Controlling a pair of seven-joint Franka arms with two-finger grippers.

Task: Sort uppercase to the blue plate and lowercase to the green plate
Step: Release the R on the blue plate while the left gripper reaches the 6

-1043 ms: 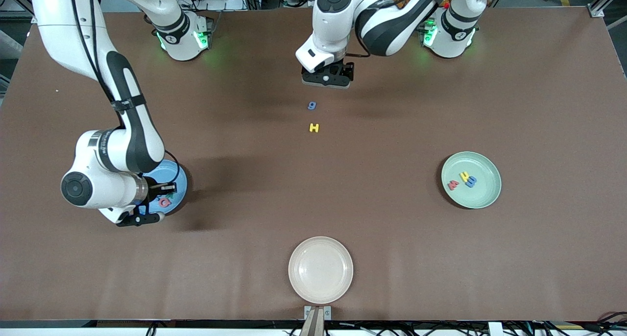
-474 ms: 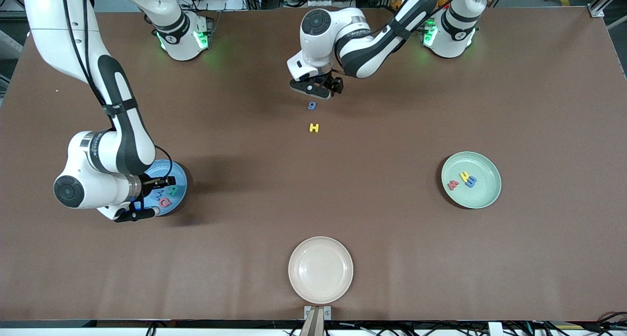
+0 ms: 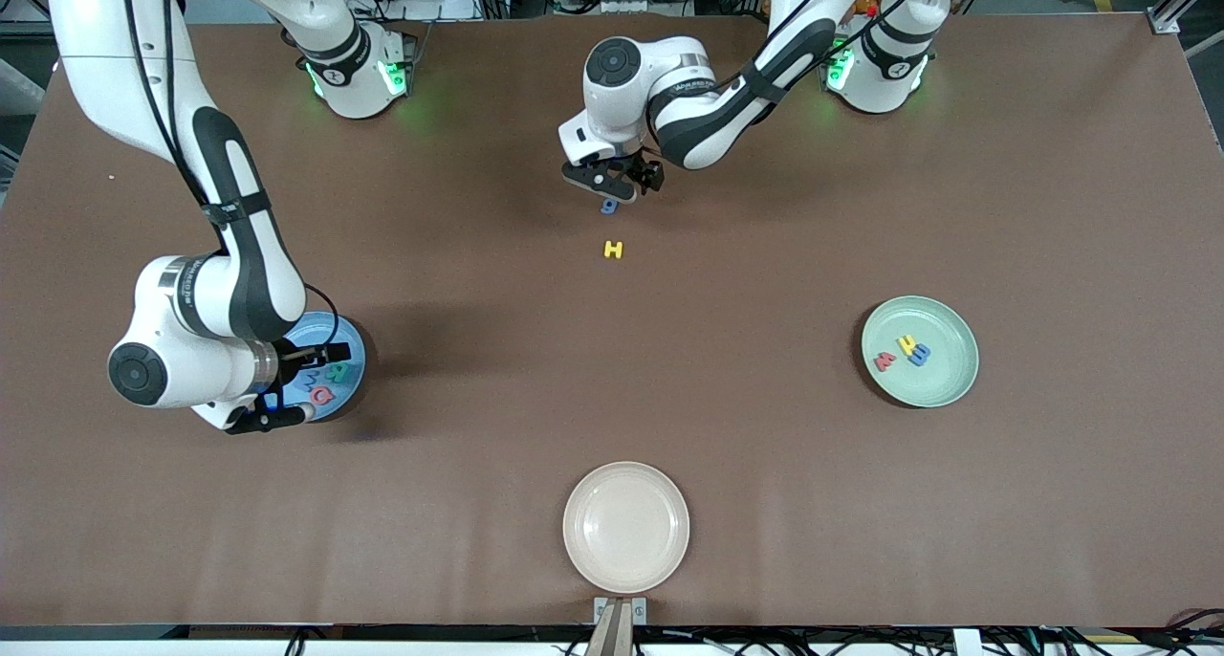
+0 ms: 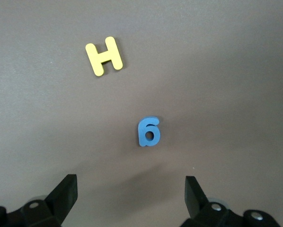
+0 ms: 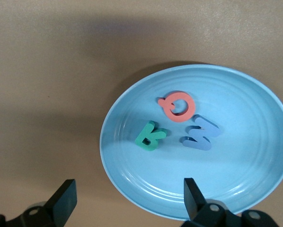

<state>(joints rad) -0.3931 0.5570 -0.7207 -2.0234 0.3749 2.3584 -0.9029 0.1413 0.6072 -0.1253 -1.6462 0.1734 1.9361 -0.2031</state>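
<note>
Left gripper (image 3: 612, 182) hangs low over the table w/ fingers (image 4: 65, 193) spread wide, holding nothing; the blue g (image 4: 148, 132) lies flat on the brown table (image 3: 765, 503) just under it, between the two fingertips' line in the left wrist view, not touched. Its long axis runs roughly toward the yellow H (image 4: 104, 56), which lies flat near it, a bit nearer the front camera than the g (image 3: 608, 206); the H (image 3: 613, 250) reads upright from the front camera. Right gripper (image 3: 292, 388) is over the blue plate (image 3: 352, 348), toward the right arm's end of the table from the H, jaws apart & empty, fingertips (image 5: 66, 196) at the plate's edge (image 5: 122, 179). In that plate: red Q (image 5: 177, 107), teal-green R (image 5: 150, 136), blue M (image 5: 200, 135), all flat, close together. Green plate (image 3: 951, 379), toward the left arm's end from the H, holds yellow h (image 3: 907, 344), blue m (image 3: 920, 355), red m-like letter (image 3: 885, 360), clustered. Cream plate (image 3: 625, 527) sits nearest the front camera, well apart from the H. No brand text legible.
</note>
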